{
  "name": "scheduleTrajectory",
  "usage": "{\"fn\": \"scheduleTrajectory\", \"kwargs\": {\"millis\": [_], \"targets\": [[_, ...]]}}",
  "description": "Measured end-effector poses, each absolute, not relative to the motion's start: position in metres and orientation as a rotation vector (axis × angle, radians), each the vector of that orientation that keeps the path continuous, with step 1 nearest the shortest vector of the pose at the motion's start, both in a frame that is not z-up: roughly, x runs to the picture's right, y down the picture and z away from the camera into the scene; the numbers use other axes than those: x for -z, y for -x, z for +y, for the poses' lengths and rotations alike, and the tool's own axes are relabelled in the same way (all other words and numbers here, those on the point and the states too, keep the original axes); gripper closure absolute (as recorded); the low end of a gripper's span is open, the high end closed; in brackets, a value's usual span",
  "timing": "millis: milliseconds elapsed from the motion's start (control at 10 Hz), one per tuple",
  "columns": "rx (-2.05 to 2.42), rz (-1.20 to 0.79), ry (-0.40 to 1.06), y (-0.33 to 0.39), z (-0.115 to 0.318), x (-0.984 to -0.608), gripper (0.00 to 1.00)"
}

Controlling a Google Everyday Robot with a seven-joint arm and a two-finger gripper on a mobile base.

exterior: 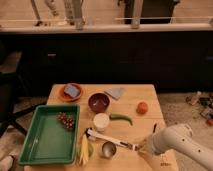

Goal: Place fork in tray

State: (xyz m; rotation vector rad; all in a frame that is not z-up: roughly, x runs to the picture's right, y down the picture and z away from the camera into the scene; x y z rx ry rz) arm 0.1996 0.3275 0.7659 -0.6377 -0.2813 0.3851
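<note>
Along the near edge, towards the right corner, the gripper sits low over the worktop, close to one end of a white-handled utensil — whether it is parted or closed cannot be told. The tray fills the near left corner, mostly bare green with grapes at its far side. Just beyond the arm, near the right edge, lies the fork — a thin dark sliver on bare wood, well apart from the tray. A bowl stands farther back

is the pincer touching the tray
Apart. The camera view shows the pincer at the table's front right and the tray at the left, with a metal cup between them.
</note>
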Motion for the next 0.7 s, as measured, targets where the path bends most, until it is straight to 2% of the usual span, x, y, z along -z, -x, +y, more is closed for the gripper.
{"fn": "scheduleTrajectory", "kwargs": {"millis": [100, 200, 700], "targets": [[-0.385, -0.281, 0.641, -0.2, 0.328, -0.766, 0.95], [-0.382, -0.282, 0.643, -0.199, 0.328, -0.766, 0.99], [-0.372, -0.284, 0.619, -0.201, 0.321, -0.756, 1.0]]}}
